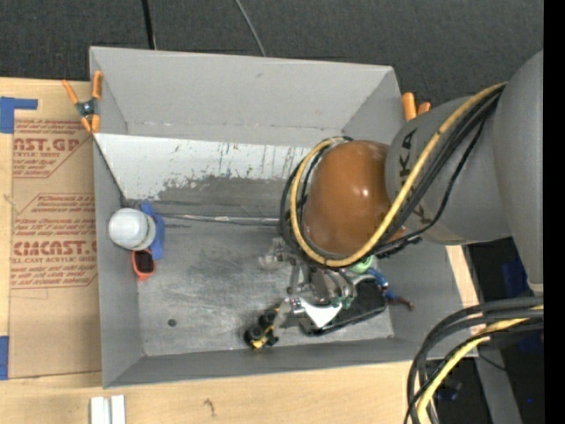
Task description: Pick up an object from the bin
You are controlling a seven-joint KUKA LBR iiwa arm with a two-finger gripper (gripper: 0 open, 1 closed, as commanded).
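So, going from the left of the bin [238, 162]: a blue bottle with a white cap [132, 229] lay against the left wall, with a small orange thing [142, 264] touching it on the near side. Both sat well apart from the arm, so I doubt they were the target.

The middle of the floor was bare scratched metal. Towards the near wall sat a little black and yellow object [259, 332], maybe a toy figure, hard to say from up there.

Just right of that was the gripper [298, 306], down low in the near right part of the bin, tucked under the arm's orange-brown cover [346, 201] and its yellow-black cables [415, 179]. Honestly I couldn't tell if it was released or clenched, because the cover hid most of it.

Right beside it, probably partly under it, lay a small heap of black, white and green bits [346, 313], with something blue [380, 281] poking out on the far right. My guess is that heap held the thing to be picked, with the black and yellow piece as the other candidate.

Step-wise it looked like the reach-down or grasp stage, and nothing was visibly lifted. The next move would need a firm close on a single piece, then a straight lift clear of the near wall without dragging the neighbours along.
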